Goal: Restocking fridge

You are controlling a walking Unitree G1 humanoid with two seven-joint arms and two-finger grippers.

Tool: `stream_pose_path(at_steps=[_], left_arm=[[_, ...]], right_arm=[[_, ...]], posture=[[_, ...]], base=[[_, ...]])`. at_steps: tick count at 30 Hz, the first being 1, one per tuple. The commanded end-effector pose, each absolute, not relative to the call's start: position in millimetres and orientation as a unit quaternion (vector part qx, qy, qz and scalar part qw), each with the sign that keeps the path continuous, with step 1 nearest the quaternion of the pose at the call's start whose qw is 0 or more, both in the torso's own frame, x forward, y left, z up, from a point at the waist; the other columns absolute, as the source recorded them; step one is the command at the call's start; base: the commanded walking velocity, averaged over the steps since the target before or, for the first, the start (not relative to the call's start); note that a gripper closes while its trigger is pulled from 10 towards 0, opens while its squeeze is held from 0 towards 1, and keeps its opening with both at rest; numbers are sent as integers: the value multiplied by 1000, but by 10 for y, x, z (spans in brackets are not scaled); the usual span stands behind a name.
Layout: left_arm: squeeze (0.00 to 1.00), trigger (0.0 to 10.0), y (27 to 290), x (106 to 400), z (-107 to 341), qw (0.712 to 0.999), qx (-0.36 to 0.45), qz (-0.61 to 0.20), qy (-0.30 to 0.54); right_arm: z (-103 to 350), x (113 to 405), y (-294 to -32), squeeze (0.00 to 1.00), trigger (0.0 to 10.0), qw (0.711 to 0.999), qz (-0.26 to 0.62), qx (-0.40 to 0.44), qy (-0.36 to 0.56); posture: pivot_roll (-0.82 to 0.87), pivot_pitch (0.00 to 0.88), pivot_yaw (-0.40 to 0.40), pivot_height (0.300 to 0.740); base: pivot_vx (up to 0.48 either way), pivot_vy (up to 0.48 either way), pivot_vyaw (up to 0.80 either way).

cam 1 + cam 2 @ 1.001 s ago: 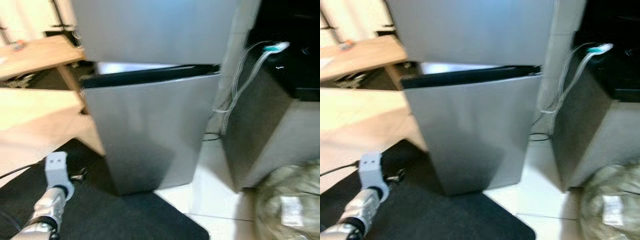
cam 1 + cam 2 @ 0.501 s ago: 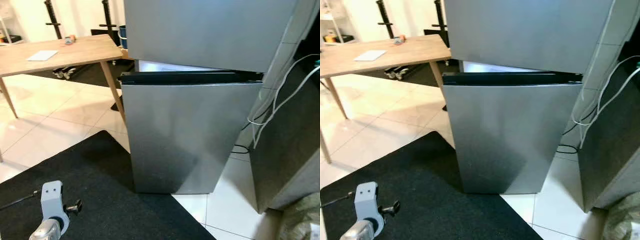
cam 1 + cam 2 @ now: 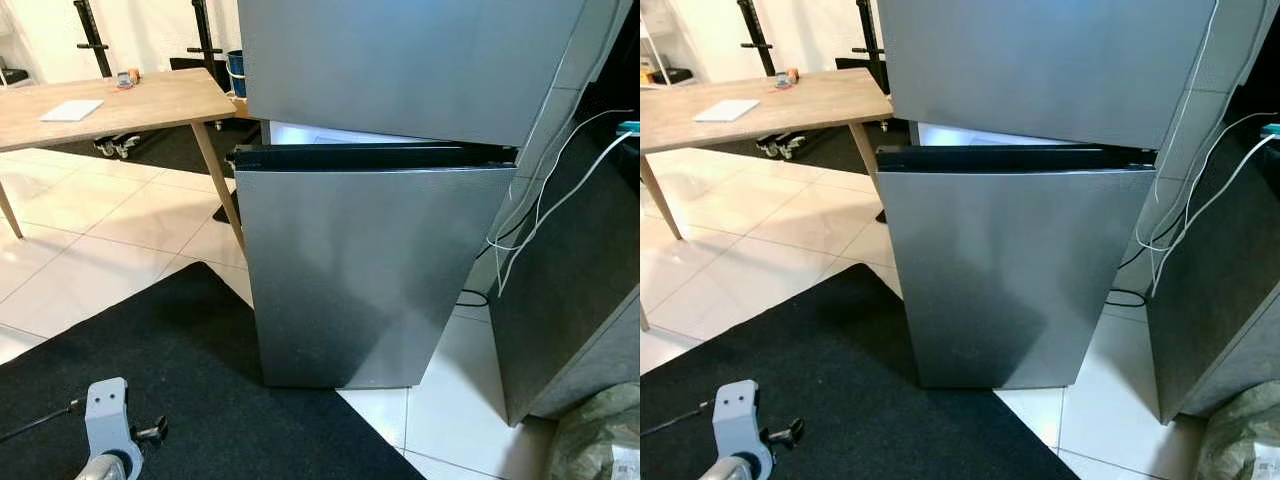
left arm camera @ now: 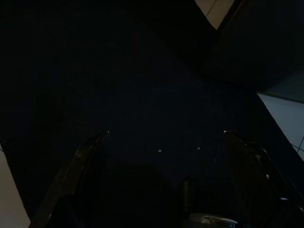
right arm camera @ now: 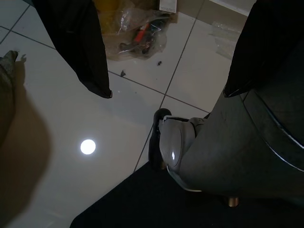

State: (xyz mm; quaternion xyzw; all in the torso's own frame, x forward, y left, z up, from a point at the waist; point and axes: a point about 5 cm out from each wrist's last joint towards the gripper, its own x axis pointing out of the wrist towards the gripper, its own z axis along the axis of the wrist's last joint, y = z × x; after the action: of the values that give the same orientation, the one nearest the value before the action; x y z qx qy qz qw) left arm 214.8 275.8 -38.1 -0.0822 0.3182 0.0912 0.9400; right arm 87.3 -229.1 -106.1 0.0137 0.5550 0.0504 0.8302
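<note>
Standing silver, the fridge (image 3: pixel 375 200) has its lower door (image 3: pixel 365 270) ajar; both grippers hang released.

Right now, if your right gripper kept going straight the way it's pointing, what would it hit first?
Most likely the white tiled floor: the right gripper points down at it, fingers spread, nothing between. The clear plastic bag lies farther off.

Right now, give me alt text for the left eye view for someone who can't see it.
A silver two-door fridge stands ahead on white tile, its lower door slightly ajar with light showing along the top. A black mat lies before it, a wooden table stands to the left, and the left arm hangs low.
</note>
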Motion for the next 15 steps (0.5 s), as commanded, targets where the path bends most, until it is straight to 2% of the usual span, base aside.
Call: stream_pose_path(at_steps=[1, 15], left_arm=[[0, 10000, 2703, 2114, -426, 937, -88, 86, 328], [0, 10000, 2689, 2178, -388, 941, -84, 79, 319]], right_arm=[[-1078, 854, -2224, 0, 10000, 826, 65, 20, 559], [-1081, 850, -2213, 0, 10000, 826, 65, 21, 559]], posture=[[-82, 32, 25, 740], [-86, 32, 26, 740]], base=[[277, 0, 0], [299, 0, 0]])
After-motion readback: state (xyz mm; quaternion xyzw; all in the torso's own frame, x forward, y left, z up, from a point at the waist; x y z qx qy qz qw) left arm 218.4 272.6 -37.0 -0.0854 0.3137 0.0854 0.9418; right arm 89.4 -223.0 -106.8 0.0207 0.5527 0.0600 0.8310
